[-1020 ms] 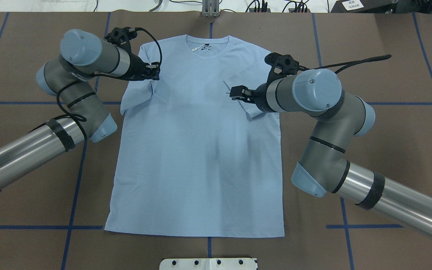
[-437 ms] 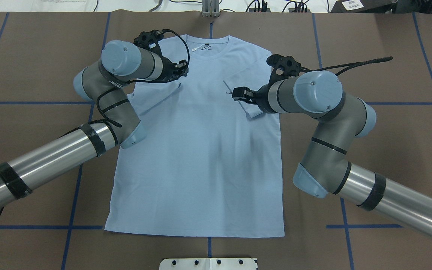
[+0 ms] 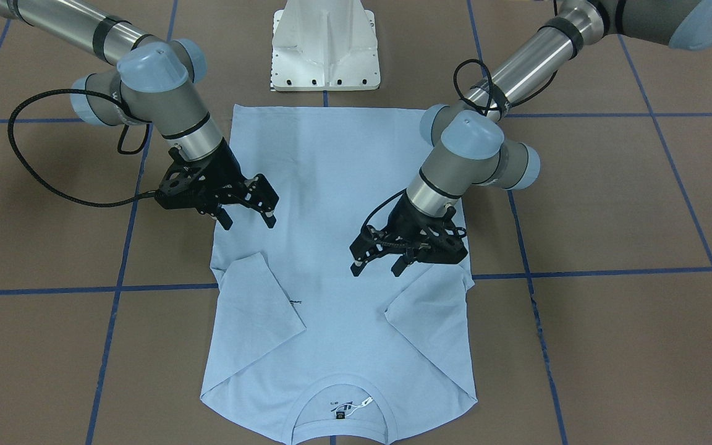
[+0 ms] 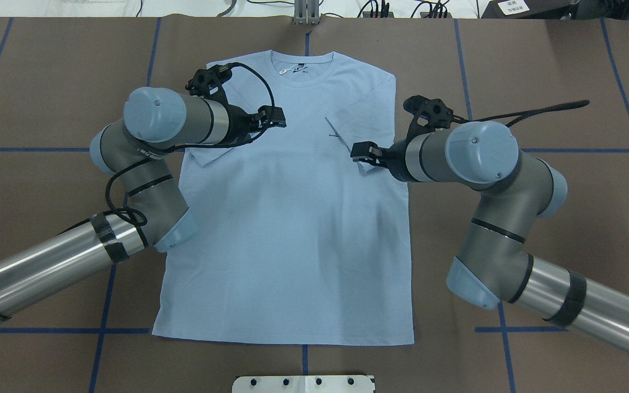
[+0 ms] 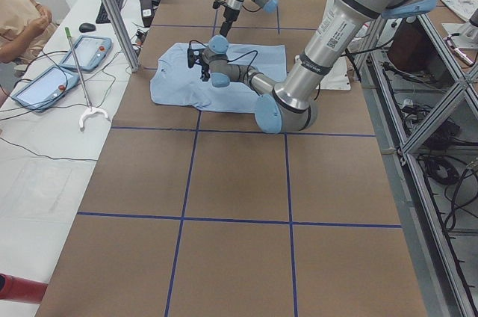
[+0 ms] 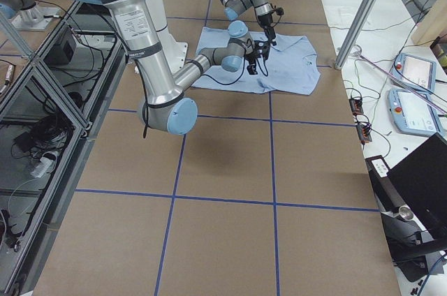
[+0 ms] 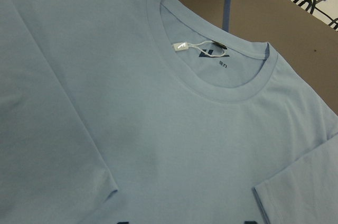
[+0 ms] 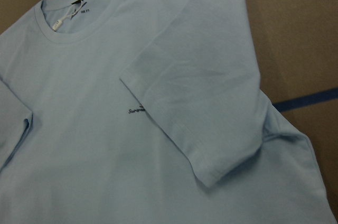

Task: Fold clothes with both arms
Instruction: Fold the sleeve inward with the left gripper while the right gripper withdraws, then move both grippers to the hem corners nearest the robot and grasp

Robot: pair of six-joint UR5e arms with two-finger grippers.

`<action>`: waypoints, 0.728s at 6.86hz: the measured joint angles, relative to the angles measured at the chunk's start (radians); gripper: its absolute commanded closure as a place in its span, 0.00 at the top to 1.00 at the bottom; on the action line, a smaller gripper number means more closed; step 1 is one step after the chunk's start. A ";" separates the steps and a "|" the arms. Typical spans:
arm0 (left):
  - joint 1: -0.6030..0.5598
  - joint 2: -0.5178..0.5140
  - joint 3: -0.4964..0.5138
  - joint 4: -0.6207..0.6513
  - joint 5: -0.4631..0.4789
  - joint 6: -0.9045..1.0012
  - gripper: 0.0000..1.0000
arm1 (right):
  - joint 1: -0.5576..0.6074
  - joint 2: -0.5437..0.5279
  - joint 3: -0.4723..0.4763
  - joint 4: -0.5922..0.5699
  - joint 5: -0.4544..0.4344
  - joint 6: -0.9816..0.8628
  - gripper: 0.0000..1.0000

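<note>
In the front view, the left gripper [image 3: 377, 268] and the right gripper [image 3: 248, 217] both hang wide open over the T-shirt [image 3: 337, 179], holding nothing. From overhead, the T-shirt lies flat on the brown table [image 4: 565, 218], its 2 sleeves [image 4: 366, 117] folded in. In the left side view, a person [image 5: 19, 18] sits near 2 tablets [image 5: 88, 51].

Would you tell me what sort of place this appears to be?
Most likely a robotics lab workcell: the left arm and right arm reach over a table gridded with blue tape, and teach pendants lie on a side bench beside a person.
</note>
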 measured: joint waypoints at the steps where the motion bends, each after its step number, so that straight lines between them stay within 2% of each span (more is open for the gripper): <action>1: 0.014 0.041 -0.085 0.020 -0.001 -0.024 0.96 | -0.052 -0.089 0.083 -0.001 -0.011 0.055 0.99; 2: 0.036 0.059 -0.158 0.063 -0.002 -0.054 0.93 | -0.125 -0.153 0.147 -0.025 -0.040 0.128 0.95; 3: 0.065 0.082 -0.255 0.150 -0.015 -0.075 0.93 | -0.228 -0.189 0.221 -0.128 -0.090 0.212 0.92; 4: 0.084 0.118 -0.350 0.238 -0.033 -0.085 0.93 | -0.325 -0.202 0.293 -0.254 -0.140 0.295 0.84; 5: 0.092 0.154 -0.414 0.285 -0.040 -0.086 0.93 | -0.412 -0.214 0.338 -0.336 -0.193 0.396 0.83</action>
